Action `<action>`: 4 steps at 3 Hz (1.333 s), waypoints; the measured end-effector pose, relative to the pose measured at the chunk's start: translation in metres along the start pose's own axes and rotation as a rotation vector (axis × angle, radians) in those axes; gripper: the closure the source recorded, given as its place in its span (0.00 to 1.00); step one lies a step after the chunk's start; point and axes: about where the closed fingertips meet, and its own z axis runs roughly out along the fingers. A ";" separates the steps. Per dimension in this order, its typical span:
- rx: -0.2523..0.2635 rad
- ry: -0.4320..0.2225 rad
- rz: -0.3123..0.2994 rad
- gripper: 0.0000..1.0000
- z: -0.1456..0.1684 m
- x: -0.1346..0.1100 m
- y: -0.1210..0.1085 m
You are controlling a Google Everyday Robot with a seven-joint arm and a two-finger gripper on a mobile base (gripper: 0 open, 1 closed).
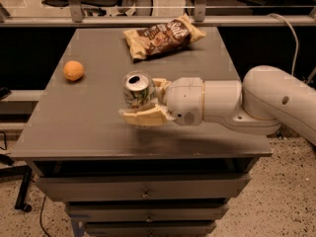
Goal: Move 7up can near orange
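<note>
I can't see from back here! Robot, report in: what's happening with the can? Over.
Gripper over mid-table, shut on 7up can. Orange sits apart from the can. Chip bag behind, not between them.

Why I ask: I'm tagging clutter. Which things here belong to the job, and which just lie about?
Job:
- can, clamped in the gripper near the middle of the table
- chip bag, at the far edge

Lying about:
- orange, near the left edge
</note>
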 end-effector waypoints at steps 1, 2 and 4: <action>0.000 0.000 0.000 1.00 0.000 0.000 0.000; 0.006 -0.011 -0.012 1.00 0.001 -0.005 -0.003; -0.023 -0.058 -0.041 1.00 0.046 -0.010 -0.088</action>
